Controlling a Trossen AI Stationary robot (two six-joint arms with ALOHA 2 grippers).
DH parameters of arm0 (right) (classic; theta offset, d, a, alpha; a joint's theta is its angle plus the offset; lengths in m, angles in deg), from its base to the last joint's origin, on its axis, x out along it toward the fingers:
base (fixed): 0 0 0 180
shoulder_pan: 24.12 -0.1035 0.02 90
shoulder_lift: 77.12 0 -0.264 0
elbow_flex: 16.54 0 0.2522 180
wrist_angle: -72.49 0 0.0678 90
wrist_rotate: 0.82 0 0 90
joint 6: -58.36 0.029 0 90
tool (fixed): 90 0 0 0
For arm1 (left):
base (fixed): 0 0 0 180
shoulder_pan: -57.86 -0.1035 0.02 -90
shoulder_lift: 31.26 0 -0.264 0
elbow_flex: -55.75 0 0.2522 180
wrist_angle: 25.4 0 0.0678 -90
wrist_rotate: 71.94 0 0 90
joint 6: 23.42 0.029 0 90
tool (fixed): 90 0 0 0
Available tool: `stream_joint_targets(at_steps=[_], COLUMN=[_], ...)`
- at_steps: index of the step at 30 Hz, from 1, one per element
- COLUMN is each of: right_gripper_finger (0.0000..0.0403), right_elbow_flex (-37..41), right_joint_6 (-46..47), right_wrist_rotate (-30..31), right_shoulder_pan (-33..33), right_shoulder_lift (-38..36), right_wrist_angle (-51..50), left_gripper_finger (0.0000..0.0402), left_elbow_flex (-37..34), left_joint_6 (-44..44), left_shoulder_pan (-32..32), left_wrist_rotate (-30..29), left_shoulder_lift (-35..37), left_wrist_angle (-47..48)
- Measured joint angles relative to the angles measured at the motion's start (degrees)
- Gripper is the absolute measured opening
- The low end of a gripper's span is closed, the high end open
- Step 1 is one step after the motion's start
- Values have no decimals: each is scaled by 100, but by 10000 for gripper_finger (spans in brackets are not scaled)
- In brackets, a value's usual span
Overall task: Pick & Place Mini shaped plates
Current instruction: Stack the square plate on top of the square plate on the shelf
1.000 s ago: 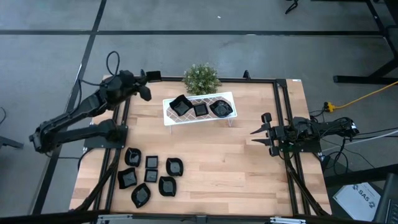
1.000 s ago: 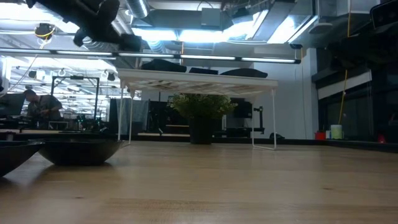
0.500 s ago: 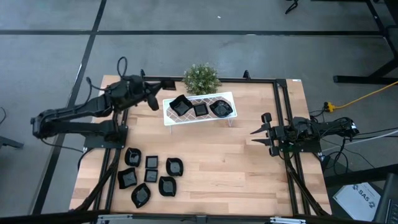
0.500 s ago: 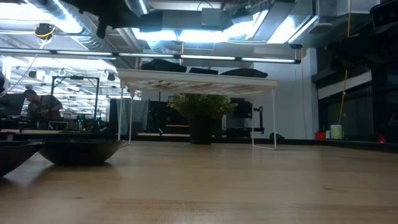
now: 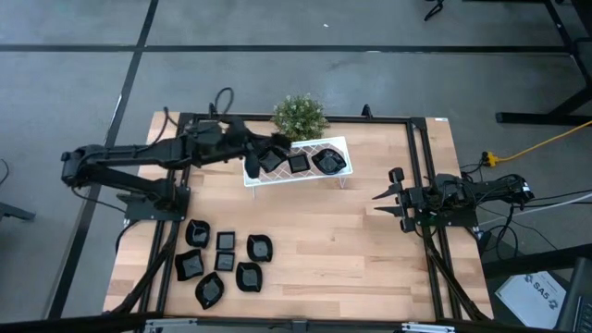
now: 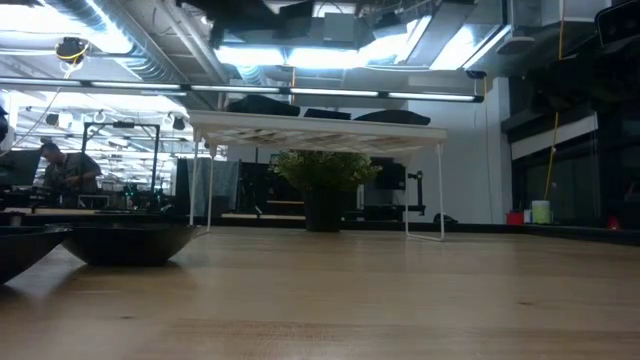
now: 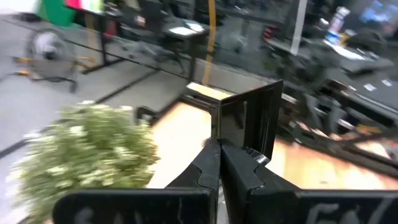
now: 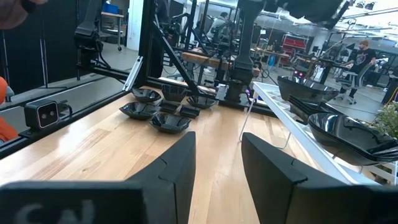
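The left gripper [image 5: 277,145], fingers pinching a small glossy black square plate [image 7: 249,121], hangs over the white lattice rack [image 5: 338,143] to set it down, while the right gripper [image 5: 381,202] waits open-fingered at the bench's [image 5: 351,250] edge.

The pale wooden tabletop [image 5: 324,250] lies bare across its middle and right half, a wide lane between the white lattice-patterned rectangular rack [image 5: 294,163] and the cluster of small glossy black mini shaped plates [image 5: 222,264] near the front left corner. The rack stands on thin legs, with open room beneath it in the low view. Its top already carries three black dishes. The small green bushy plant [image 5: 299,116] crowds the rack's far side. The left claw [image 5: 277,145], shut on a black square plate [image 7: 249,121], hangs over the rack's left end. The right claw [image 5: 381,197], its fingers apart, waits near the right rail, facing open wood.
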Motion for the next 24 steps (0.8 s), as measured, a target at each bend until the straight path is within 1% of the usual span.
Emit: stream_joint_targets(at_steps=[3, 8, 17, 24], right_gripper_finger=[129, 129, 129, 129], right_elbow_flex=[0, 0, 0, 0], right_joint_6=[0, 0, 0, 0], right_wrist_rotate=[0, 0, 0, 0], right_shoulder_pan=[0, 1, 0, 0], right_shoulder_lift=[0, 0, 0, 0], right_wrist_angle=[-2, 0, -1, -2], left_gripper_finger=[2, 2, 2, 2], left_elbow_flex=[276, 856, 1965, 2506], left_joint_6=[92, 326, 741, 1007], left_shoulder_pan=[72, 162, 250, 238], left_wrist_rotate=[333, 647, 673, 763], left_shoulder_lift=[-381, -1040, -2086, -2584], left_wrist_angle=[107, 663, 1954, 2486])
